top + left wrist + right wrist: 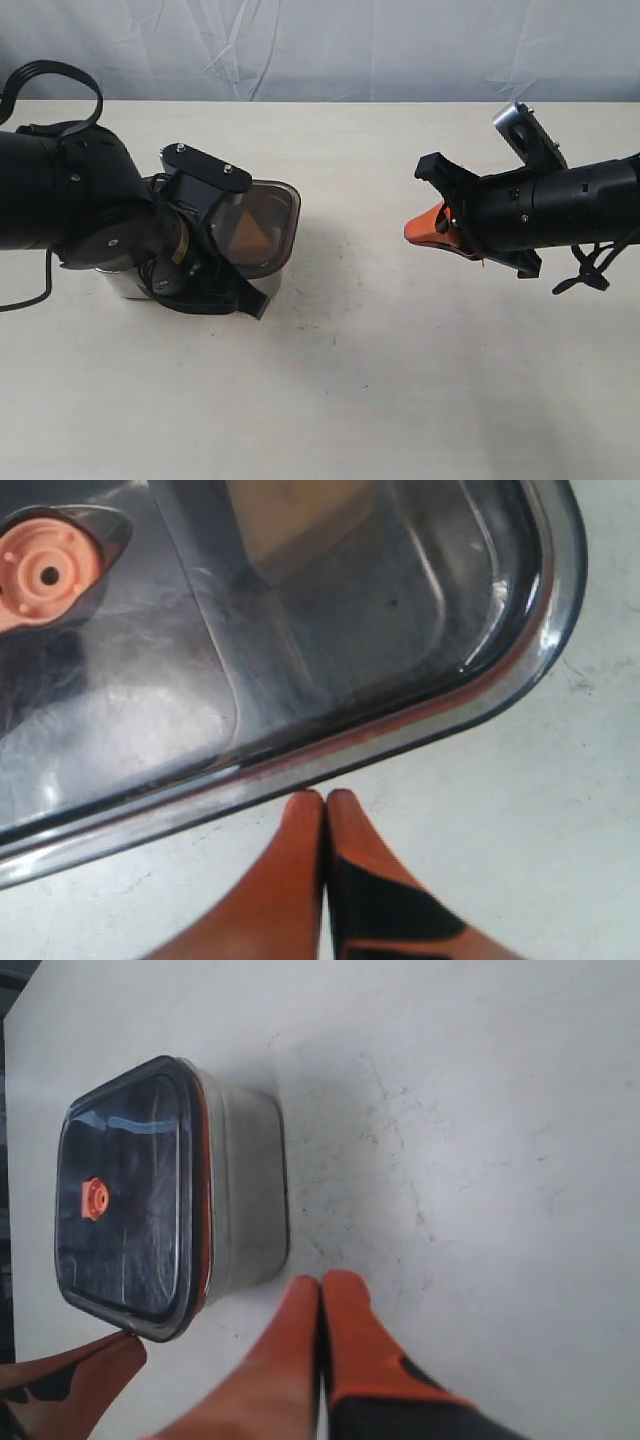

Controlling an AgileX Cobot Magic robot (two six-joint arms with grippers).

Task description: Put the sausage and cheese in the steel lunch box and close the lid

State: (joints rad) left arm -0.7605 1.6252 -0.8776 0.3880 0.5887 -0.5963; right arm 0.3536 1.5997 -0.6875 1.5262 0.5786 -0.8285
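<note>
Pale table is seen, with the lid set on the steel lunch box at middle left.
Left gripper and right gripper are both pinched tight, with nothing held.

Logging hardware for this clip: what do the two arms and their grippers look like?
Both arms are matte black, round-bodied tubes: left arm, right arm. A black cable loops over the left one. Thinner black wires hang off the right, which also carries a silver metal bracket. The left gripper and right gripper have tapered orange fingers with black patches.
</note>
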